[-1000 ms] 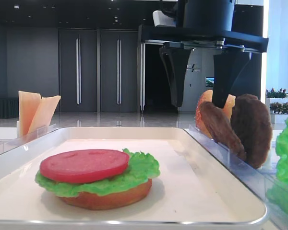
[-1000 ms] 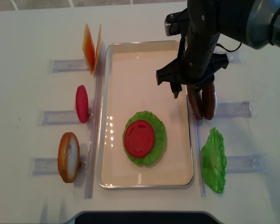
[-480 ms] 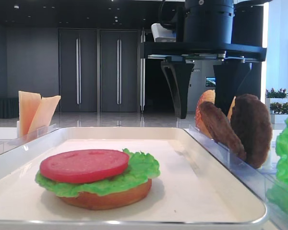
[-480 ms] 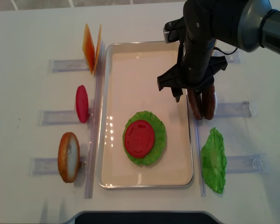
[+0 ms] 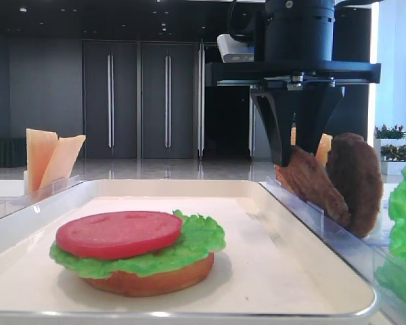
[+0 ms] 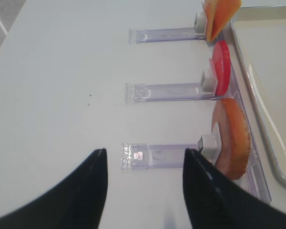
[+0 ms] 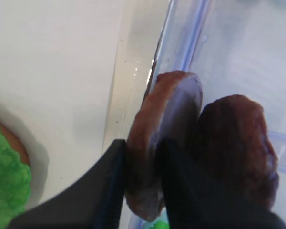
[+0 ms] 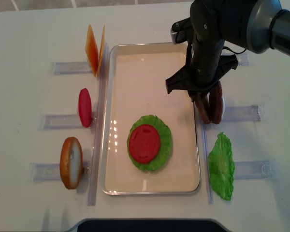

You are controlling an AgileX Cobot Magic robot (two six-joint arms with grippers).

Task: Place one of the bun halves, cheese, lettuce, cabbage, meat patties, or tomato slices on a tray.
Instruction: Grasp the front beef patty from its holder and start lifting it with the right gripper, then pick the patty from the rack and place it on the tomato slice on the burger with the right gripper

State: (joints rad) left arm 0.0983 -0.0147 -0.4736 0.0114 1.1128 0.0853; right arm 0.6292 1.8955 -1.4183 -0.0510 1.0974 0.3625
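Meat patties (image 8: 209,105), two round dark-brown ridged discs, stand on edge in a clear acrylic holder (image 8: 244,113) just right of the wide white tray (image 8: 150,186). The right gripper (image 7: 142,183) clenches the left patty (image 7: 155,148) between its black fingers (image 7: 109,191). The left gripper (image 6: 144,183) hangs released above the white table (image 6: 57,95).
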